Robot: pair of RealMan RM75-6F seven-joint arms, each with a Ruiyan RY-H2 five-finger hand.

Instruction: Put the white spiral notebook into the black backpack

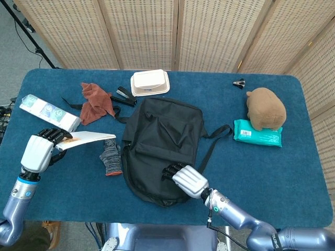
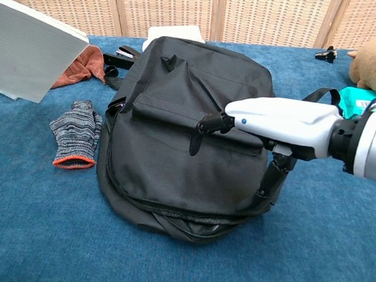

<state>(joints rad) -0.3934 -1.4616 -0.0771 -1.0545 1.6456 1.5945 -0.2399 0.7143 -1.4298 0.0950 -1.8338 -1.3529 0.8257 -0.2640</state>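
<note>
The black backpack (image 1: 162, 146) lies flat in the middle of the blue table, its zipper edge toward me (image 2: 188, 226). My left hand (image 1: 37, 151) grips the white spiral notebook (image 1: 86, 139) at the table's left and holds it raised and tilted; in the chest view the notebook (image 2: 29, 56) fills the upper left. My right hand (image 1: 187, 180) hovers over the backpack's near right part, fingers extended toward the left (image 2: 273, 120). Whether it touches the fabric I cannot tell; nothing shows in its grasp.
A grey glove (image 1: 111, 158) lies left of the backpack. Behind are a rust cloth (image 1: 94, 101), a black stapler (image 1: 124, 95) and a white box (image 1: 150, 82). A boxed pack (image 1: 49, 112) sits far left. A brown plush (image 1: 266, 108) on a teal wipes pack (image 1: 257, 133) occupies the right.
</note>
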